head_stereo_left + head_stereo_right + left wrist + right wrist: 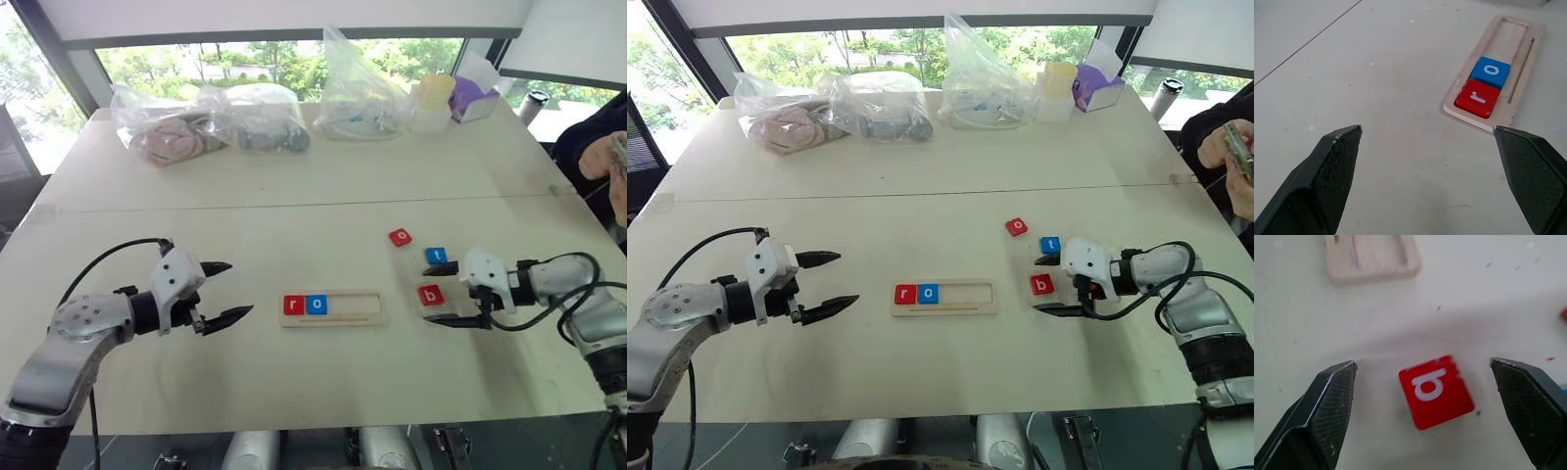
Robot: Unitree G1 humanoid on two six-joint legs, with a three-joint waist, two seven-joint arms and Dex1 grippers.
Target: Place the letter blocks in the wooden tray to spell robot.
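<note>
Between the spread-fingered right gripper [442, 294] lies red b block [430, 295] — left gripper [221, 291] likewise spread, beside wooden tray [333, 307].

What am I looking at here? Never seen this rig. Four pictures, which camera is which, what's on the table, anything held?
It is a two-armed humanoid robot. The two wide pictures come from a stereo camera on its head; the two close-ups come from cameras on its wrists, looking out between each gripper's black fingers.

On the table lies a wooden tray with a red r block and a blue o block already in it. Loose beside it are a red b block, a blue t block and a red o block. Plastic bags sit at the far edge.

Nothing is held. The left gripper is open, apart from the tray. The right gripper is open around the b block.
</note>
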